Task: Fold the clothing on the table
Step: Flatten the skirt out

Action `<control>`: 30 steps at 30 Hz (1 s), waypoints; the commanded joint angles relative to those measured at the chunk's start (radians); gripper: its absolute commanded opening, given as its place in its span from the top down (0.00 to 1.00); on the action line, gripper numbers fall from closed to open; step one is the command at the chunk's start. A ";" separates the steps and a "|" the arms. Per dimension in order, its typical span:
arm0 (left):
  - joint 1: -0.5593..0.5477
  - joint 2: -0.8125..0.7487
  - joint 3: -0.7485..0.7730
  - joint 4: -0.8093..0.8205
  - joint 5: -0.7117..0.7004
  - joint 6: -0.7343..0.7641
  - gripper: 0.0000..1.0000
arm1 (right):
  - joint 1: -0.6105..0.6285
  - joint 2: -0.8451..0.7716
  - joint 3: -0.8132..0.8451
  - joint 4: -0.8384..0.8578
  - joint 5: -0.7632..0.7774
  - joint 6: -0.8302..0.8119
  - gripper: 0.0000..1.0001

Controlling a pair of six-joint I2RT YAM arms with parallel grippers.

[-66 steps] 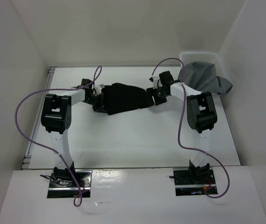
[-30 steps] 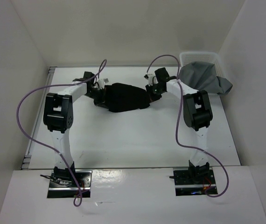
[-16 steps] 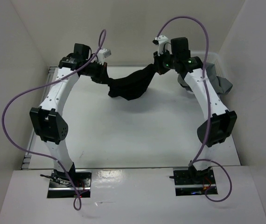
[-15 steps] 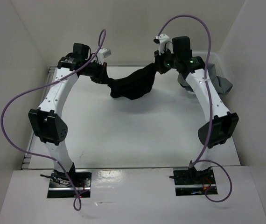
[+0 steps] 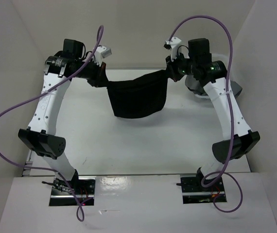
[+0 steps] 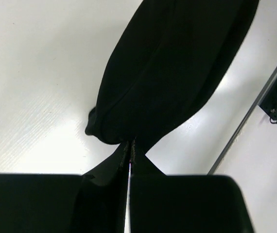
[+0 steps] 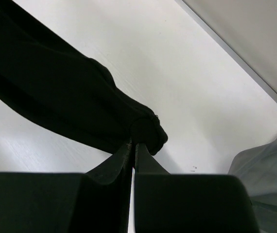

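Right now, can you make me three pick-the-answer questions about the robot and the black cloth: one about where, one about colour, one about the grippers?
1. Where is the clothing?
A. folded in a pile
B. hanging between the left gripper and right gripper
C. inside a box

2. What colour is the other cloth, far right?
A. red
B. yellow
C. grey

3. The grippers are:
A. both shut on the clothing
B. both open
C. one open, one shut

Answers: B, it sags between them; C, grey shows in the right wrist view; A, fabric is pinched in both wrist views.
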 commanded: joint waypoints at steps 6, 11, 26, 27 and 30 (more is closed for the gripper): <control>-0.014 0.017 0.028 -0.045 0.019 0.058 1.00 | 0.008 0.009 0.020 0.025 0.015 0.004 1.00; -0.014 0.210 0.341 -0.087 -0.031 0.049 1.00 | 0.008 0.167 0.196 0.043 0.068 0.074 1.00; 0.009 0.303 0.646 -0.054 -0.085 -0.003 1.00 | 0.017 0.192 0.299 0.108 0.236 0.115 1.00; 0.020 0.302 0.568 -0.077 -0.053 -0.003 1.00 | 0.017 0.181 0.256 0.108 0.236 0.114 1.00; 0.073 0.258 0.385 -0.075 0.083 0.023 1.00 | 0.017 0.111 0.023 0.181 0.218 0.092 1.00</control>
